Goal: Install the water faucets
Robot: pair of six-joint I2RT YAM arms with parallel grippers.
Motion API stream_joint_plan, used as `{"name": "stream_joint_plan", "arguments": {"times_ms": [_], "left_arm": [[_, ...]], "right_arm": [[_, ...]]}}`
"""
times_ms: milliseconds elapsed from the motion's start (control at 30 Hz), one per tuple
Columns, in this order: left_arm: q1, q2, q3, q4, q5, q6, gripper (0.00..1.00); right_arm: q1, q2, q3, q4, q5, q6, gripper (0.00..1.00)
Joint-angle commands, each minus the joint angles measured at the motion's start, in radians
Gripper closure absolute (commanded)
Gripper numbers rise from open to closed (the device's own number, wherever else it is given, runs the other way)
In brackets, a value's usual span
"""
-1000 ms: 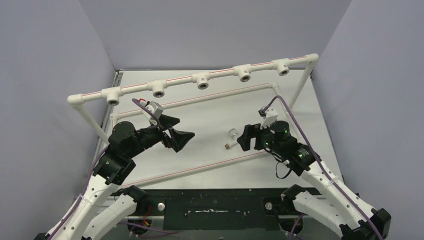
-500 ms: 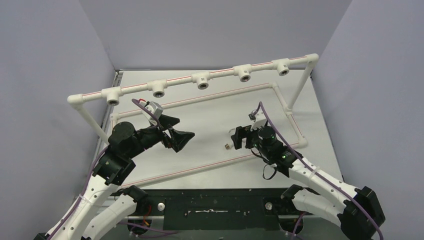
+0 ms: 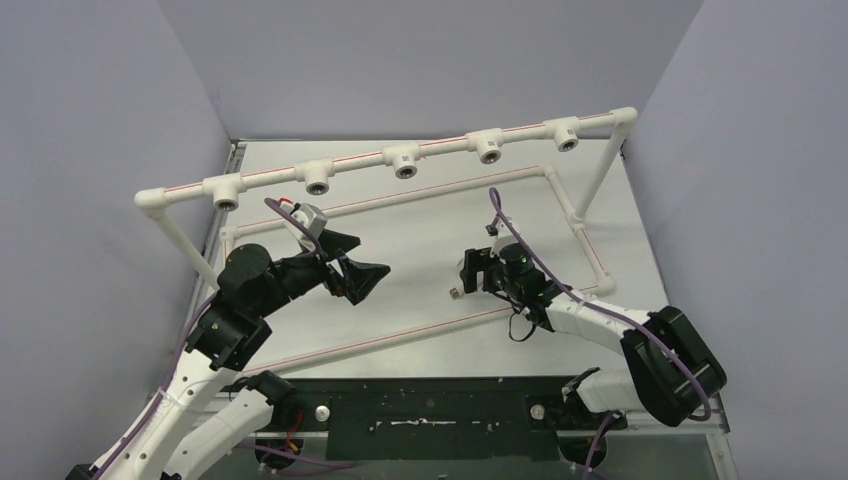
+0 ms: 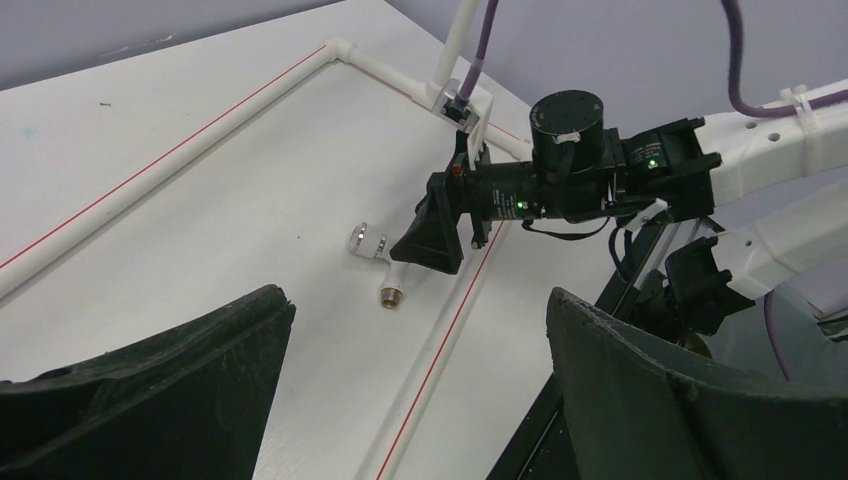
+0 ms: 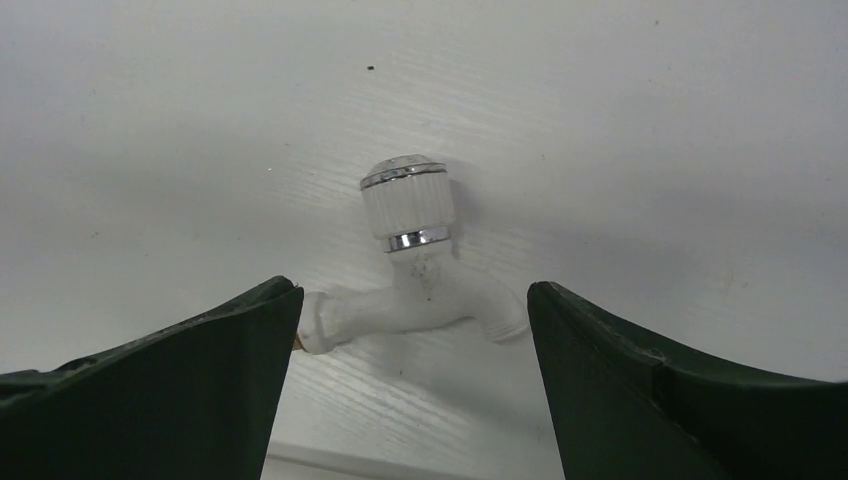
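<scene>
One small white water faucet (image 5: 415, 285) lies on its side on the white table, with its round ribbed knob pointing away and its brass threaded end (image 4: 392, 297) toward the near pipe. It also shows in the left wrist view (image 4: 380, 258), and in the top view only its brass end (image 3: 453, 293) shows. My right gripper (image 5: 412, 305) is open and low over the table, one finger on each side of the faucet, not touching it; it also shows in the top view (image 3: 472, 272). My left gripper (image 3: 360, 268) is open and empty, held above the table to the left of the faucet.
A white pipe frame stands on the table: a raised back rail with several tee sockets (image 3: 405, 160) facing forward, and floor pipes with a red line (image 3: 400, 340) just in front of the faucet. Grey walls enclose both sides.
My right arm has swung left and dropped down, so its open fingers now straddle the faucet. My left arm and the faucet have not moved.
</scene>
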Motion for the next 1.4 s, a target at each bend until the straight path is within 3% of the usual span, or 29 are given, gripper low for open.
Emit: {"name": "stream_joint_plan", "arguments": {"times_ms": [0, 700, 967, 1167, 1367], "left_arm": [[-0.005, -0.001, 0.007, 0.026, -0.010, 0.007, 0.03], [-0.006, 0.013, 0.006, 0.026, -0.008, 0.009, 0.03], [-0.006, 0.013, 0.005, 0.026, -0.008, 0.009, 0.03], [-0.006, 0.013, 0.005, 0.025, -0.017, 0.009, 0.03], [-0.007, 0.012, 0.005, 0.022, -0.023, 0.006, 0.03]], "right_arm": [[-0.055, 0.060, 0.032, 0.151, -0.087, 0.025, 0.15], [-0.043, 0.282, 0.124, 0.211, -0.087, -0.033, 0.24], [0.006, 0.328, 0.158, 0.184, -0.049, -0.061, 0.33], [0.022, 0.328, 0.163, 0.161, -0.020, -0.076, 0.50], [0.032, 0.299, 0.145, 0.143, 0.013, -0.090, 0.78]]}}
